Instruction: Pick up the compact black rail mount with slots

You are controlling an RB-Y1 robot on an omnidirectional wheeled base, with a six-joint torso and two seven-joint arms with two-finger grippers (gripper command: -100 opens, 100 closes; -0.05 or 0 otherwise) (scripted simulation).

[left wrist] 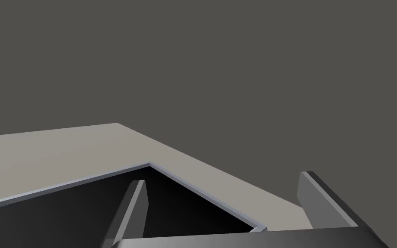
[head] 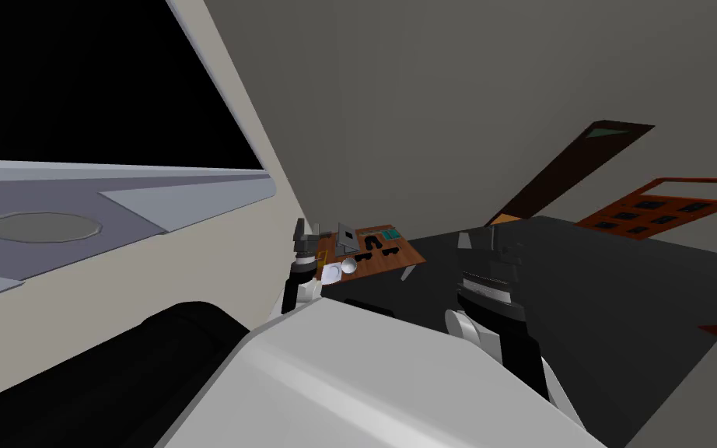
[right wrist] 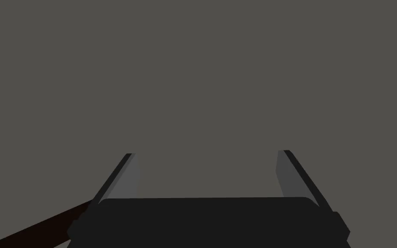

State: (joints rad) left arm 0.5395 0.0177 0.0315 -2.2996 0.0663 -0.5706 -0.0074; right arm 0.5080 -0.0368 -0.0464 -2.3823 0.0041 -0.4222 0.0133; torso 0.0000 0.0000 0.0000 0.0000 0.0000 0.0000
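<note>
Both claws wide, empty. Left claw (left wrist: 225,202) hovers just beside the tabletop (head: 403,258); right claw (right wrist: 208,176) is well off it. The mount is among the small black pieces (head: 372,245) there, can't tell which. Identify it closer, then lower the left claw, blades straddling its narrow sides.

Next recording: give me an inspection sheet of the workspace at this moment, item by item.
Surface: brown wooden table, ahead of the arms.
Job's things: small black parts on the table; which one is the rail mount cannot be told.
Clutter: teal item, grey square piece, white round objects, all on the table.
Grippers: left gripper open, empty; right gripper open, empty.
Cables: nothing seen.
Surroundings: grey wall, beige wall, black area to the left.
</note>
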